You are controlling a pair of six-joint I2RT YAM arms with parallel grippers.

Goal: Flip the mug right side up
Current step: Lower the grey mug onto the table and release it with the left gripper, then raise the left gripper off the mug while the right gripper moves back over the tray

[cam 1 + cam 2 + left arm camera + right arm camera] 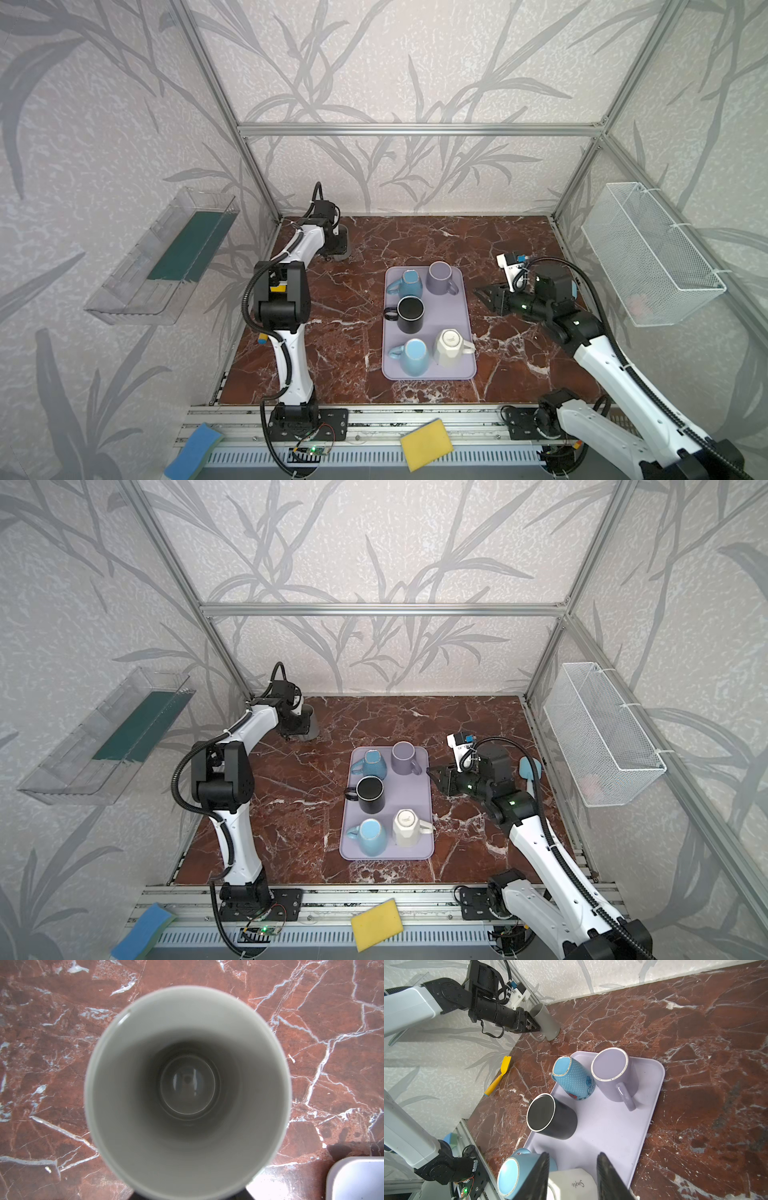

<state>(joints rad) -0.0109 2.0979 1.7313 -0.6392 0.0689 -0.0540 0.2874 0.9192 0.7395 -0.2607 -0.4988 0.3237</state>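
In both top views the grey mug [344, 246] [312, 726] is being largely covered by the left arm's wrist, so only a sliver of its wall is being shown. In the left wrist view its rim is blurred and is being cut off at the frame edge, and the left fingers [138, 1195] are being seen only as dark shapes there. Whether the left gripper [537, 1026] is clamped on the mug or parted from it cannot be told. In the right wrist view the gripper's tip is being held against the mug's wall near the rim, with a loop of handle showing just beyond it. The grey mug is standing mouth up on the marble table [353, 316] at its far left corner, well apart from the lilac tray [451, 316]. The right gripper [573, 1154] is being held beside the tray's right edge, its fingers [542, 1176] parted and nothing being gripped. Between them an inverted white mug [571, 1181] is being glimpsed, partly cut off, and the word "Simple" is being read on its side. In a top view the writing on its base is too small to read.
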